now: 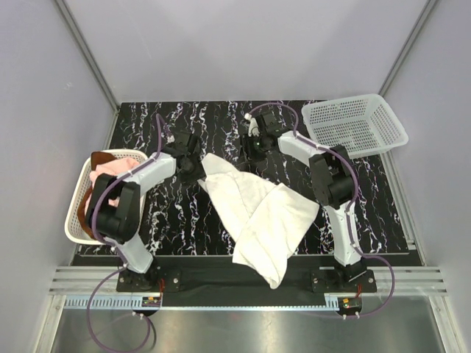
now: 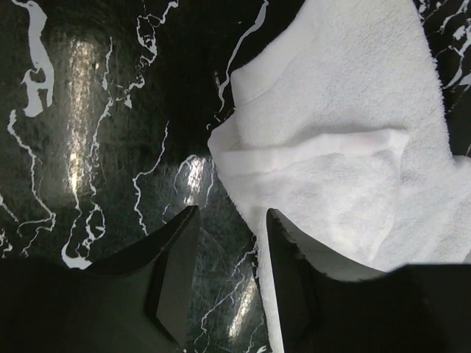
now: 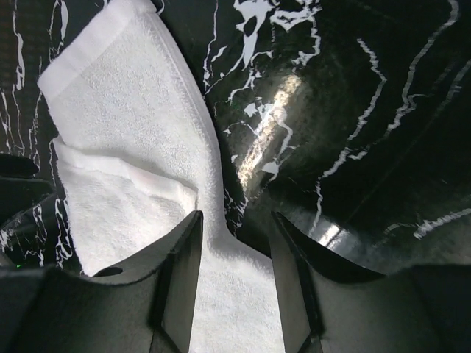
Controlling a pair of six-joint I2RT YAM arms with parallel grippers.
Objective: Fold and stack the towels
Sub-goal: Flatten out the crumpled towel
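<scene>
Left arm [image 1: 118, 209]: elbow folded back, forearm reaching forward and right, toward the middle.
Left gripper [image 2: 232, 213]: pointed downward, jaws parted (a clear gap between the two dark fingers).
Right arm [image 1: 331, 180]: elbow raised, forearm reaching forward and left.
Right gripper [image 3: 236, 215]: pointed downward, jaws likewise parted.

The left arm [image 1: 118, 209] covers much of the pink towel [image 1: 122, 167] and the rust-brown towel [image 1: 98, 157] in the left basket [image 1: 73, 220]; both wrist views cut the white towel [image 2: 346, 95] off at their edges
</scene>
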